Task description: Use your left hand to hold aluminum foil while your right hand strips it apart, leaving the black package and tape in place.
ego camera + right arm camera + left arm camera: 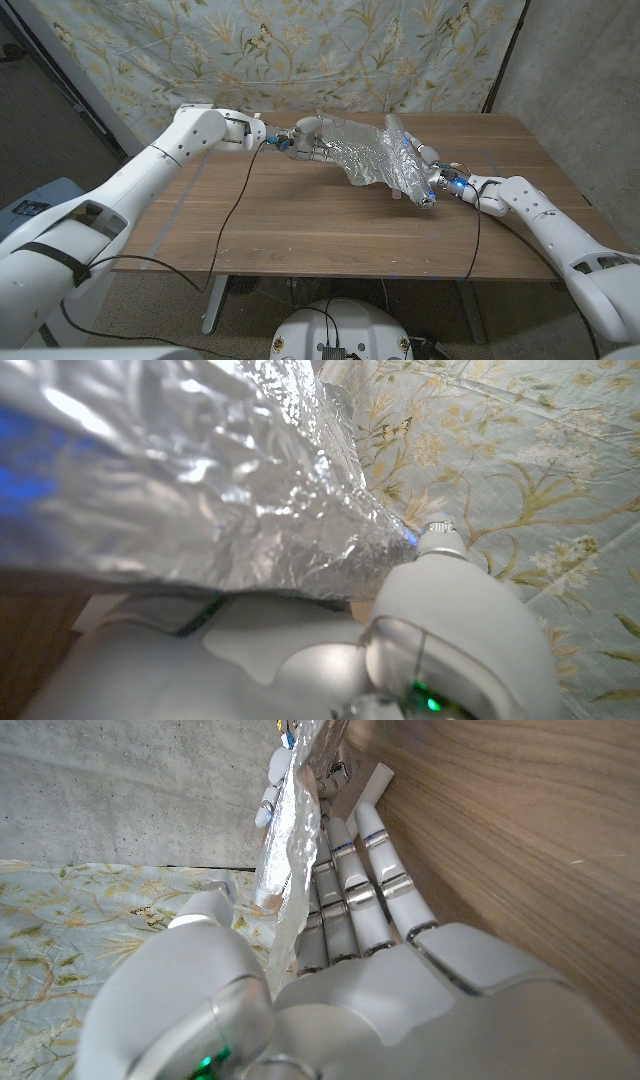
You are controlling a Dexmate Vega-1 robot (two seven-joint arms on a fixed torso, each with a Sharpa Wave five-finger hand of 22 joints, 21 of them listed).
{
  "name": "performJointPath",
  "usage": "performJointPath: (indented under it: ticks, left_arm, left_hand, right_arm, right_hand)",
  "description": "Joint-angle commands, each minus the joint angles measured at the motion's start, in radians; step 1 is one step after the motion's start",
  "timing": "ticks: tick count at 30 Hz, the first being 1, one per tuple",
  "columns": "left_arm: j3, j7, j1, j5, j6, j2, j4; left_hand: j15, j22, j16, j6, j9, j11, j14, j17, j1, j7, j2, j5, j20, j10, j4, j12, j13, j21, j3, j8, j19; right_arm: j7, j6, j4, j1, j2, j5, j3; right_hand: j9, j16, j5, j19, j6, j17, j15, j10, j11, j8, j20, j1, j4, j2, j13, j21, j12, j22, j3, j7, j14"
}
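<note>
The foil [372,152] stretches between both hands above the wooden table [300,215], toward its 1 o'clock part. The left hand [308,140] is open around its 9 o'clock end, and the right hand [425,180] grips the 4 o'clock end.

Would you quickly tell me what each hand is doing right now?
Left hand: is open around one end of the crinkled silver aluminum foil sheet.
Right hand: grips the foil's other end.
</note>
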Motion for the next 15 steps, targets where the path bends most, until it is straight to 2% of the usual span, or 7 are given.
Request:
performJointPath:
  ticks: [1, 7, 12, 13, 15]
  left_arm:
    - [0.013, -0.002, -0.017, 0.012, 0.028, -0.053, 0.053]
    - [0.013, 0.012, -0.017, 0.009, 0.035, -0.080, 0.071]
    - [-0.009, 0.064, 0.000, -0.007, 0.039, -0.101, 0.072]
    - [-0.014, 0.078, 0.003, -0.010, 0.038, -0.106, 0.074]
    - [-0.016, 0.085, 0.004, -0.010, 0.035, -0.111, 0.078]
  left_hand:
    - [0.001, 0.001, 0.008, 0.007, 0.003, 0.001, 0.008, 0.007, 0.017, 0.002, 0.001, 0.007, -0.002, 0.006, -0.008, 0.004, 0.005, 0.005, 0.003, 0.006, 0.008]
    - [-0.009, 0.001, 0.023, 0.018, 0.004, 0.003, 0.025, 0.013, 0.041, -0.003, 0.009, 0.011, -0.002, 0.012, -0.018, -0.003, -0.002, 0.010, 0.008, 0.011, 0.023]
    - [-0.047, 0.003, 0.066, 0.100, -0.001, -0.027, 0.101, 0.015, 0.088, -0.009, 0.010, 0.018, -0.026, 0.108, -0.029, 0.008, -0.017, 0.026, 0.014, 0.040, 0.062]
    - [-0.054, 0.003, 0.072, 0.115, -0.004, -0.042, 0.112, 0.015, 0.095, -0.013, 0.010, 0.020, -0.033, 0.133, -0.029, 0.013, -0.019, 0.030, 0.015, 0.043, 0.071]
    - [-0.073, 0.003, 0.090, 0.123, -0.009, -0.051, 0.142, 0.019, 0.122, -0.018, 0.019, 0.023, -0.041, 0.164, -0.032, 0.021, -0.018, 0.037, 0.023, 0.042, 0.085]
  right_arm:
    - [0.006, 0.006, -0.003, 0.006, -0.003, -0.001, -0.008]
    - [0.013, 0.007, 0.003, 0.012, -0.002, -0.004, -0.012]
    - [0.009, 0.008, 0.001, 0.010, -0.003, -0.004, -0.011]
    - [0.009, 0.006, 0.004, 0.012, -0.003, -0.004, -0.012]
    - [0.010, 0.006, 0.009, 0.015, -0.003, -0.006, -0.013]
  right_hand:
    - [0.003, -0.003, 0.008, 0.001, 0.000, 0.004, -0.002, -0.004, 0.000, 0.006, 0.002, 0.001, -0.001, 0.010, 0.002, -0.001, -0.002, 0.005, -0.004, 0.064, 0.002]
    - [0.003, -0.004, 0.008, 0.002, 0.001, 0.006, -0.002, -0.004, -0.002, 0.007, 0.001, 0.004, -0.002, 0.015, 0.003, -0.002, -0.002, 0.005, -0.004, 0.064, 0.001]
    - [0.003, -0.004, 0.008, 0.002, 0.001, 0.007, -0.002, -0.003, -0.002, 0.007, 0.001, 0.005, -0.002, 0.017, 0.004, -0.003, -0.002, 0.005, -0.004, 0.064, 0.001]
    - [0.003, -0.004, 0.008, 0.002, 0.002, 0.007, -0.003, -0.002, -0.002, 0.007, 0.001, 0.005, -0.002, 0.018, 0.004, -0.003, -0.002, 0.005, -0.004, 0.064, 0.001]
    - [0.003, -0.004, 0.008, 0.002, 0.002, 0.008, -0.003, -0.002, -0.001, 0.007, 0.001, 0.006, -0.002, 0.019, 0.004, -0.004, -0.002, 0.005, -0.004, 0.064, 0.001]
